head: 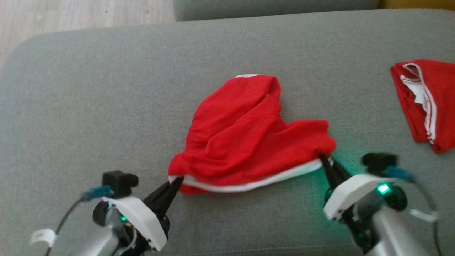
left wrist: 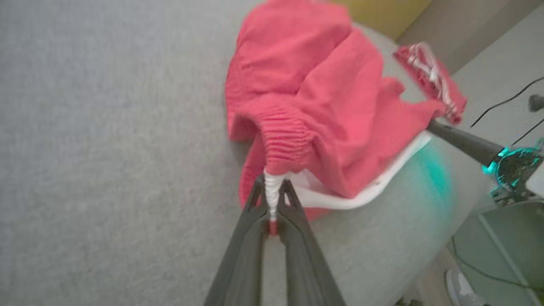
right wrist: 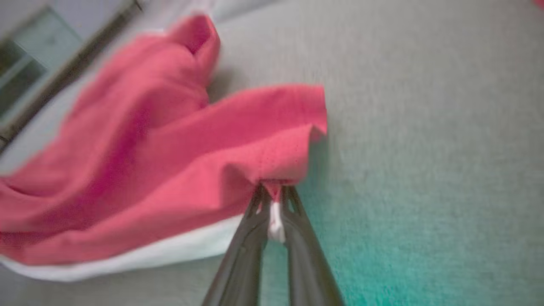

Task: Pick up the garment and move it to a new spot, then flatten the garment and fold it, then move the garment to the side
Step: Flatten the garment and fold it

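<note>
so here's where we're at: both tools are pinched down on the garment [head: 245, 135]. our left tool [head: 176, 180] has its fingers closed narrow on the white-trimmed edge at the near left corner. our right tool [head: 324, 159] is clamped the same way on the near right corner. in each wrist view we can see a bit of white fabric squeezed between the dark fingers, so that's a real grip, not just a touch.

the garment sits bunched up around the middle of the grey cushion [head: 106, 89], and it lies away from both tools, up the head view. its long white edge [head: 249, 185] runs left to right between the two tools, sagging a bit, so that's the axis we'd carry it by. neither arm is really nearer, each has its own corner. our guess is the next move is a joint lift, tools kept apart so the edge goes taut.

far right on the same cushion there's a folded red piece [head: 423, 103], well apart from ours.
</note>
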Motion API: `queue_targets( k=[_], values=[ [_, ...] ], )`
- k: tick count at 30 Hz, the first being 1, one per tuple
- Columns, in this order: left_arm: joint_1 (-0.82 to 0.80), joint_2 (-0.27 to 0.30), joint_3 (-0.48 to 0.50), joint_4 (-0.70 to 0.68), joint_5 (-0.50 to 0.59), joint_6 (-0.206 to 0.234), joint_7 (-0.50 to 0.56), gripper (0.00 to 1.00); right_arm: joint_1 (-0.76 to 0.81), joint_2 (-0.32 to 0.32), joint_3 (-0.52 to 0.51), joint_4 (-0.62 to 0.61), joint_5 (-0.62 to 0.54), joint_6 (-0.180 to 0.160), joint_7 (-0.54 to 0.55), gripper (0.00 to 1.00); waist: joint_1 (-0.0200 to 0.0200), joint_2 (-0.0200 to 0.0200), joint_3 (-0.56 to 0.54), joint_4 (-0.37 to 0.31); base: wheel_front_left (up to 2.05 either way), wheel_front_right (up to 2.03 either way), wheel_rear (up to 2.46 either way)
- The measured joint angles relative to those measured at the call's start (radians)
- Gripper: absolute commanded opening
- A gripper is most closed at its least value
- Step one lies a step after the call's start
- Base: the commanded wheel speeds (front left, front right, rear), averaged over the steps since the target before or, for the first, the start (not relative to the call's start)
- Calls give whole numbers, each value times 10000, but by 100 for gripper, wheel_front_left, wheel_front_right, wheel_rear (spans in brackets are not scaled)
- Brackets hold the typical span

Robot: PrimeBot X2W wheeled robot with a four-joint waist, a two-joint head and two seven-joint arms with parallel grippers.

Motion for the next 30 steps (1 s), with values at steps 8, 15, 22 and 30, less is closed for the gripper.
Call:
queue_targets(
  k=[8, 15, 22, 30],
  values=[
    [1166, 1104, 1342, -5256, -2472, 240, 932, 0, 1297, -499, -1904, -6337, 3737, 0, 1889, 0, 0, 0, -461, -177, 0, 0, 0],
    [1085, 1296, 2249, -9570, -4945, 410, 1662, 0, 1477, -144, -3678, -10015, 5273, 0, 3501, 0, 0, 0, -578, -394, 0, 0, 0],
    [-885, 1384, 2452, -10560, -6075, 1047, 2930, 0, -511, 38, -4592, -10592, 5549, 0, 4784, 0, 0, 0, -106, -620, 0, 0, 0],
    [-5039, 1062, 2364, -7310, -4295, 1549, 3751, 0, -4644, 29, -4395, -7599, 3833, 0, 5219, 0, 1, 0, 1220, -746, 0, 0, 0]
  ],
)
